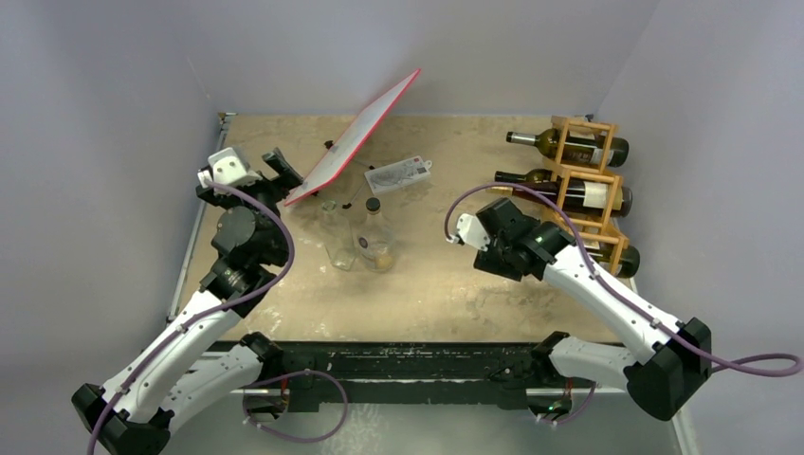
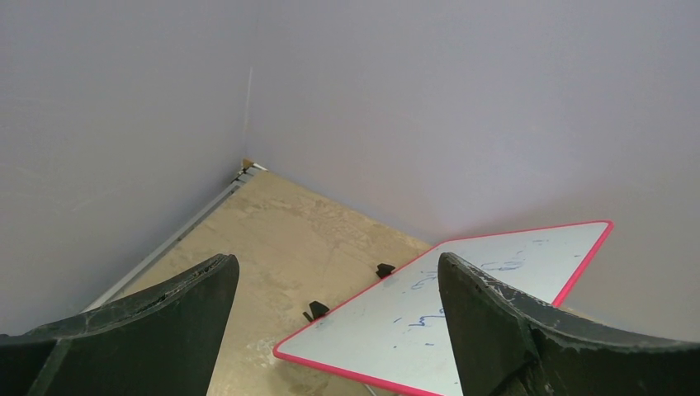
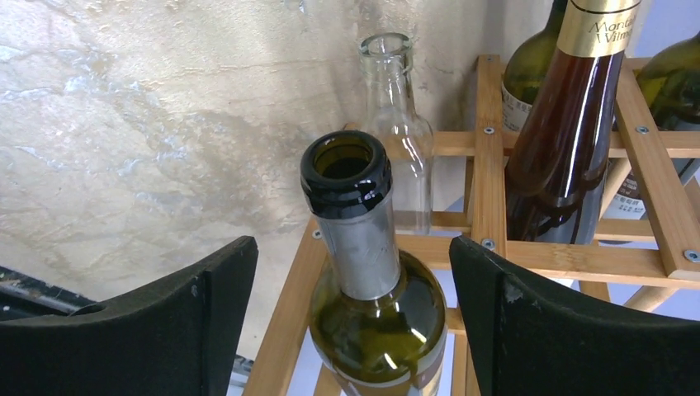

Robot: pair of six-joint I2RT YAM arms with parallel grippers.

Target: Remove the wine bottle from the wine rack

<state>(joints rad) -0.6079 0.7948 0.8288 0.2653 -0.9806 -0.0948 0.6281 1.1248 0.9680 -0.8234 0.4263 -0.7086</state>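
Observation:
The wine rack (image 1: pixel 561 144) of light wooden bars stands at the back right and holds several bottles lying with their necks to the left. In the right wrist view a green wine bottle (image 3: pixel 376 330) with a silver foil neck and black mouth lies in the rack (image 3: pixel 487 165). My right gripper (image 3: pixel 348 247) is open, one finger on each side of this bottle's shoulder, with a gap on both sides. From above, the right arm hides the bottle's neck and only its dark base (image 1: pixel 626 261) shows. My left gripper (image 2: pixel 336 260) is open and holds nothing, far left by the board.
A red-edged white board (image 1: pixel 356 142) leans tilted at the back centre, just right of my left gripper. Two clear glass bottles stand mid-table, with a white card (image 1: pixel 398 173) behind. A brown bottle (image 3: pixel 569 140) and a clear bottle (image 3: pixel 396 124) lie in neighbouring cells.

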